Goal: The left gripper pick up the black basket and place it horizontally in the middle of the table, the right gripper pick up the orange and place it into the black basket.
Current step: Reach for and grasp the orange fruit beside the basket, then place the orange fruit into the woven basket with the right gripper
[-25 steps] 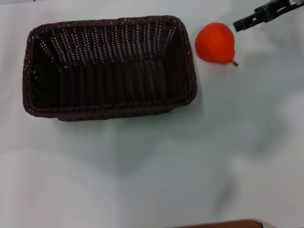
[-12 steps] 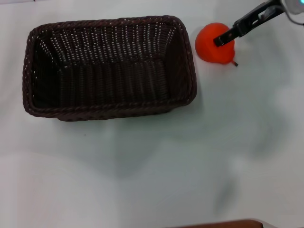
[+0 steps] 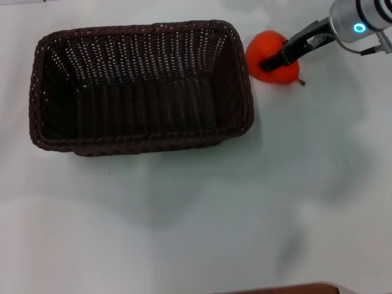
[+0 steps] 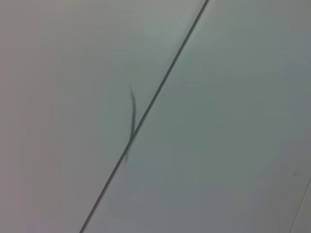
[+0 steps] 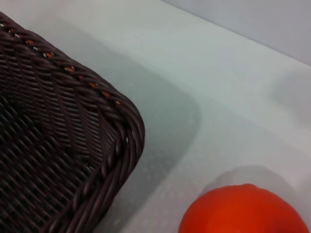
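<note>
1. Nearest the robot, the table (image 3: 202, 233) is a plain white surface with a brown edge strip just showing at the near rim. The left gripper is not in the head view; its wrist camera shows only pale surface with a thin dark line, so that arm looks parked away from the work.

2. Further out, the black basket (image 3: 141, 86) lies open side up with its long axis running left to right across the table, roughly central but a little toward the robot's left. By my reading the basket step is done.

3. Just beyond the basket's right short end, the orange (image 3: 267, 56) rests on the table close beside the rim; whether it touches the rim I cannot tell. Its short dark stem points away from the basket.

4. The right gripper (image 3: 278, 56) reaches in from the far right, and its black finger lies across the orange's right side. Only one finger shows, so whether the claw is open or closed on the fruit I cannot tell.

5. What the coming move turns on: the basket lies directly to the left of the orange, so the carry should be a short lift over the rim and leftward. The right arm is clearly the nearer one.
</note>
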